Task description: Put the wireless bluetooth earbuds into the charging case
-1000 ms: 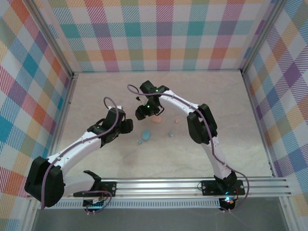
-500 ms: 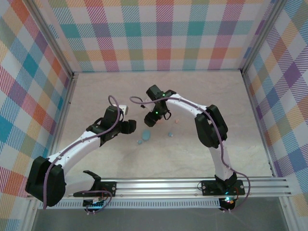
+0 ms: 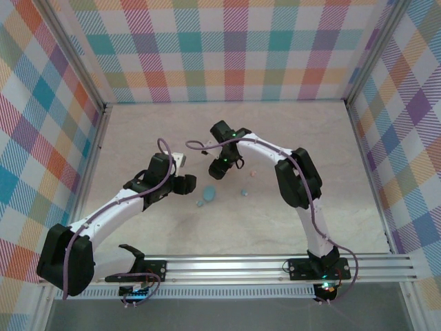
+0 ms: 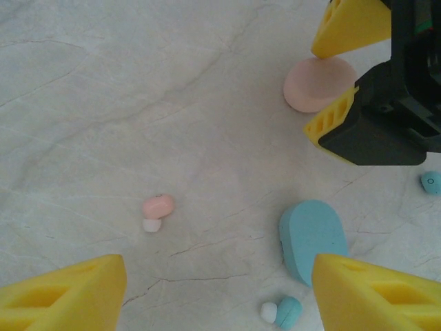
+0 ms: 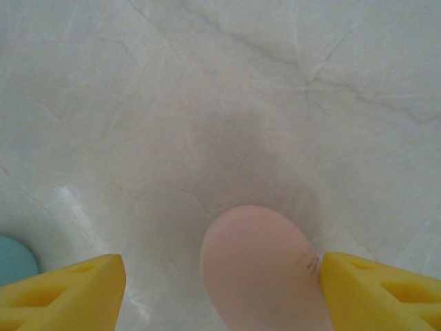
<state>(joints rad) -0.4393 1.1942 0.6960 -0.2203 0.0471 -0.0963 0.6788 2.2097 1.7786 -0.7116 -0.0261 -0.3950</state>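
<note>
Pink earbud (image 4: 158, 205), blue earbud (image 4: 288, 311) white-tipped | left end effector (image 4: 217, 267), right end effector (image 5: 222, 261) apart

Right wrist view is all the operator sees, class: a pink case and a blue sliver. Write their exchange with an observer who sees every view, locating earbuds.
Operator: Where is a pink earbud?
Observer: One pink earbud lies alone ahead of the open left gripper.
Operator: What is the blue sliver at my left edge?
Observer: The blue case, with a blue earbud lying close beside it.
</note>
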